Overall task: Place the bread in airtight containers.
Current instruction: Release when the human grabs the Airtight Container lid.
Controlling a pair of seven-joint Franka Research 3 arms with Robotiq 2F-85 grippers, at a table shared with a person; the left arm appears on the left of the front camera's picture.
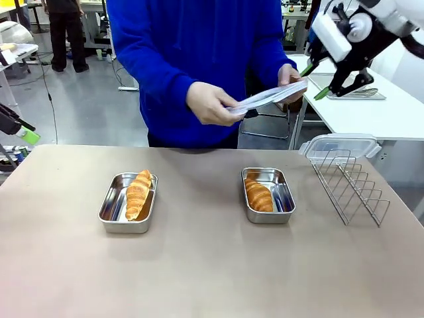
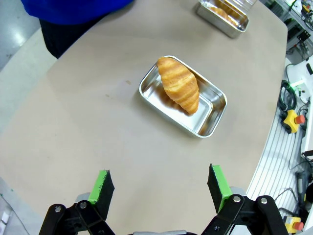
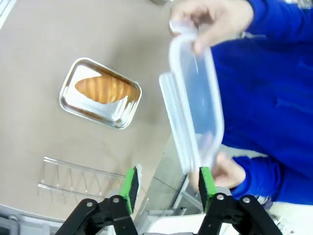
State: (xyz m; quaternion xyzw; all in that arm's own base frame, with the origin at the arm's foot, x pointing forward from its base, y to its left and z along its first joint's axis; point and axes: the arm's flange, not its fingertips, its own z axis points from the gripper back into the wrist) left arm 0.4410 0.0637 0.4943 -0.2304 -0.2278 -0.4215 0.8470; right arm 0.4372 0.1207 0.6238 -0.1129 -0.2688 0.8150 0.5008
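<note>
1. Right gripper (image 3: 167,186) up high, jaws spread wide, gripping nothing. The clear lid (image 3: 195,112) sits in the person's hands (image 1: 211,104) just ahead.
2. Left gripper (image 2: 160,188) spread too, empty, above the table (image 2: 98,122).
3. One croissant (image 1: 138,193) lies in the left tub (image 1: 109,209), the other croissant (image 1: 258,197) in the right tub (image 1: 283,199).

The right arm (image 1: 391,13) has smooth, rounded white casing, with a white box-shaped block (image 1: 331,36) and black parts at the wrist. The right gripper (image 3: 167,181) and left gripper (image 2: 159,183) look alike: black linked fingers (image 2: 78,215) joined by small silver pivot screws, each finger tipped with a flat, bright green pad (image 2: 218,182). The person (image 1: 192,53) wears a plain bright blue long-sleeved top with soft creases. Its sleeves (image 3: 274,29) reach to the wrists. Dark trousers (image 1: 192,140) show just below the hem.
</note>
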